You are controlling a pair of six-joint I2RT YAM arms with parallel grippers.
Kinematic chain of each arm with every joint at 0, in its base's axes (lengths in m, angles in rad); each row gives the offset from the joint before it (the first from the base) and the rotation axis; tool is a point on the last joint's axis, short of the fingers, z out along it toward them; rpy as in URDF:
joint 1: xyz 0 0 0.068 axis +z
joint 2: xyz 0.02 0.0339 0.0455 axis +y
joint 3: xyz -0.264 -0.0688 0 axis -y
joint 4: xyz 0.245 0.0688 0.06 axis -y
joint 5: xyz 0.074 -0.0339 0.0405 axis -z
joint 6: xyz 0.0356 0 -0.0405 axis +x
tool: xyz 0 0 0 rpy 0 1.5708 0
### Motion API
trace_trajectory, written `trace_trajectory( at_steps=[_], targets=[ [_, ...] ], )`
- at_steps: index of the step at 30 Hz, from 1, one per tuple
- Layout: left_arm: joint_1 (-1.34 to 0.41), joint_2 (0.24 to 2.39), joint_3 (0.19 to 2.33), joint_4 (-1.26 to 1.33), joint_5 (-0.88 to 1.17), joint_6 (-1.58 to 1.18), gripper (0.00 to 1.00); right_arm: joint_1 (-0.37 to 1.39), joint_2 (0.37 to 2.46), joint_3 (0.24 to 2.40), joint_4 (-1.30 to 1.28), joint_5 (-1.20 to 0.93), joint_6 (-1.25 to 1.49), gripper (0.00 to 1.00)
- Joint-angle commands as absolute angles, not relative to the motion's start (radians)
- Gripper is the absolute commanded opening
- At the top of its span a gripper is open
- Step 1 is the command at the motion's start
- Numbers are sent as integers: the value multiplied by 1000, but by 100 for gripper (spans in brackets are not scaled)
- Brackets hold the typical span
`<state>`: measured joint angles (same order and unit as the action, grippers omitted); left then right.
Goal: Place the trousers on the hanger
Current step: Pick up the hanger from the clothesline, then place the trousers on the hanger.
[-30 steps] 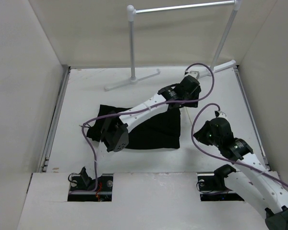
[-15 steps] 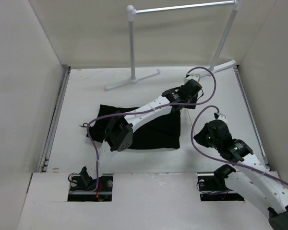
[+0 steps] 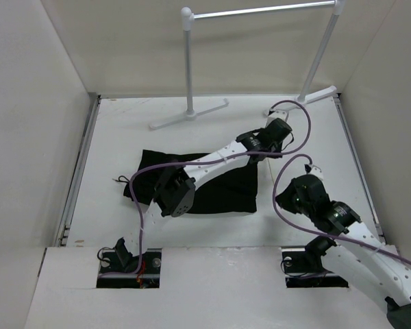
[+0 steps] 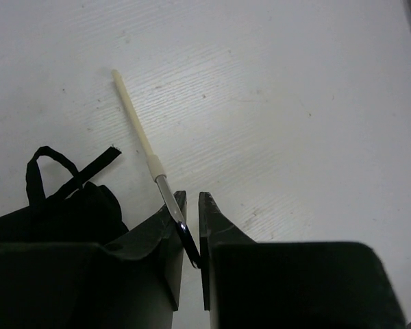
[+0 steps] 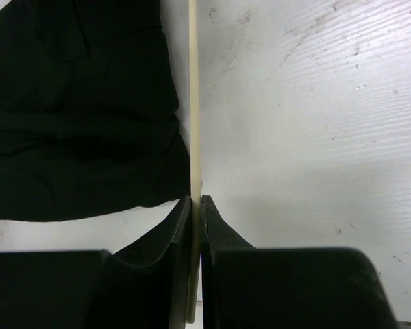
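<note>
The black trousers (image 3: 219,181) lie folded on the white table, under my left arm. In the left wrist view my left gripper (image 4: 190,199) is shut on the hanger's metal hook (image 4: 172,205). The cream hanger (image 4: 133,113) runs up and left from there, beside the trousers' drawstring (image 4: 55,168). In the right wrist view my right gripper (image 5: 196,200) is shut on a cream hanger bar (image 5: 194,103) along the right edge of the trousers (image 5: 82,103). From above, the left gripper (image 3: 277,130) is at the trousers' far right corner and the right gripper (image 3: 291,195) at their near right.
A white-and-silver rail stand (image 3: 188,62) stands at the back of the table, its feet reaching toward the left gripper. Pale walls close in the left, right and back sides. Purple cables loop over both arms.
My left gripper has shifted a little to the right and nearer with the hook, and its elbow has moved right. The right gripper has moved slightly nearer. The trousers' right edge has stayed where it was.
</note>
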<state>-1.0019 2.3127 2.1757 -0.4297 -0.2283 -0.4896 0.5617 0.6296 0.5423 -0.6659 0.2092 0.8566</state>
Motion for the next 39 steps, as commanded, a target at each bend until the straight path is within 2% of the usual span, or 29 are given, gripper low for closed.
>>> trace_trajectory(
  at_steps=[1,7,10,12,13,17,19,21,25,30,35,39],
  targets=[
    [-1012,2270,2209,-411,-261,-479,0,571,618,551,-658,250,868,10],
    [-1028,2152,2025,-307,-282,-575,0,571,566,574,-690,230,867,50],
    [-1042,2102,1956,-285,-313,-600,0,552,537,586,-704,203,868,60],
    [-1050,2071,1905,-258,-322,-612,0,522,529,595,-701,178,861,61],
    [-1051,2056,1876,-246,-328,-623,0,504,531,595,-693,163,854,58],
    [-1055,1997,1790,-219,-337,-689,0,433,586,589,-615,68,818,23],
    [-1059,1967,1755,-209,-342,-724,0,415,630,580,-543,8,802,18],
    [-1064,1944,1721,-199,-356,-759,0,403,676,575,-445,-46,782,19],
    [-1079,1913,1626,-164,-423,-856,0,401,753,561,-278,-103,776,29],
    [-1085,1919,1536,-95,-459,-926,0,400,877,535,-112,-146,766,38],
    [-1078,1921,1462,-51,-459,-974,0,403,997,525,-22,-140,742,51],
    [-1067,1916,1424,-17,-463,-989,0,398,1043,497,34,-120,736,57]
  ],
)
